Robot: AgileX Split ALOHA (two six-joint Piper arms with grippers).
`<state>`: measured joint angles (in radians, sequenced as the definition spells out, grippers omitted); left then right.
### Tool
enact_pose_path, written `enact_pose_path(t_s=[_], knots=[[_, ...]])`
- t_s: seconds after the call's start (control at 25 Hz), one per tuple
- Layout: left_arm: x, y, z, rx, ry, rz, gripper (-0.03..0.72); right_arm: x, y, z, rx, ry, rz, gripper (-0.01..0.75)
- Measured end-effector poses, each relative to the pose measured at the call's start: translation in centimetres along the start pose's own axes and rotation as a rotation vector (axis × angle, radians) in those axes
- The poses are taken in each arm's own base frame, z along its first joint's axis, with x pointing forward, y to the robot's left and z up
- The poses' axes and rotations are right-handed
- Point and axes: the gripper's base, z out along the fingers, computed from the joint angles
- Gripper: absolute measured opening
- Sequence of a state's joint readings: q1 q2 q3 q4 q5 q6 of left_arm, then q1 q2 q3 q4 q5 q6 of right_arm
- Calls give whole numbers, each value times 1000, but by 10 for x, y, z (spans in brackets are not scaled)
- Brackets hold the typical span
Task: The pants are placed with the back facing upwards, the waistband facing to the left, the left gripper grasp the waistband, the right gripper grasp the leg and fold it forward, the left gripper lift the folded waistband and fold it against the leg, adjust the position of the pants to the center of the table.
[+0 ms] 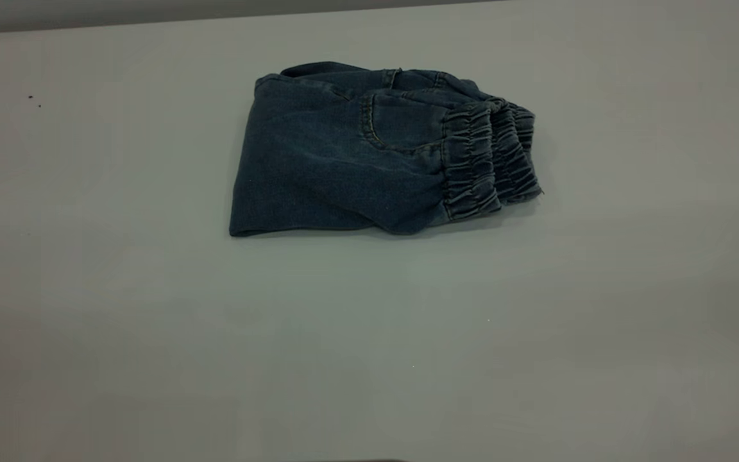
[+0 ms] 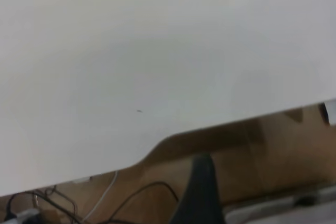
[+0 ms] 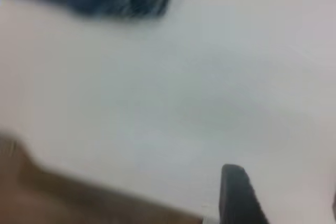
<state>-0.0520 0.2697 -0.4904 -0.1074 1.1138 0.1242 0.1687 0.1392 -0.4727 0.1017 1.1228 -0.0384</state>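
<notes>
Two grippers, both outside the exterior view and both clear of the garment.

One folded bundle only: the pants (image 1: 344,160), flat on the table (image 1: 119,321), about midway across it and toward the far side in the exterior view. Folded into a compact, roughly square stack. The waistband (image 1: 491,160) at the right end of the stack, gathered and ruched, doubled into several layers one upon another. A back pocket (image 1: 401,125) on the upper face, just beside the waistband. Straight folded edge at the left end; lower edge slightly raised where the layers bulge.

The left gripper (image 2: 199,195): seen in part only, in the left wrist view. Sits past the near edge of the table, above a brown floor (image 2: 273,150) strewn with cables (image 2: 131,195). Touches nothing. Points toward a bare stretch of tabletop. Apart or together: cannot tell.

The right gripper (image 3: 239,198): seen in part only, in the right wrist view. Sits low over the tabletop, close to the table's edge, with the brown floor just past that edge. Well apart from the pants, which appear as a blurred dark blue mass at the far side of that view, ruched band toward the gripper. Holds nothing and touches nothing. Apart or together: cannot tell.
</notes>
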Motion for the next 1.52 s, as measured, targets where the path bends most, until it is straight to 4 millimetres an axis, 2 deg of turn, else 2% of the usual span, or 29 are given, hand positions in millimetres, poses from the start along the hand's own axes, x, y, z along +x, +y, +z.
enact_pose_path(t_s=[0.2,0.56,1.52], knots=[[9,-2,-12,-18,-101,1,574,13,2,-15,74,-139,42,316],[28,-5,-31,-31,-266,19,574,13,4,-16,60,-147,52,316],[29,-5,-31,-31,-272,19,574,13,4,-16,59,-147,52,316]])
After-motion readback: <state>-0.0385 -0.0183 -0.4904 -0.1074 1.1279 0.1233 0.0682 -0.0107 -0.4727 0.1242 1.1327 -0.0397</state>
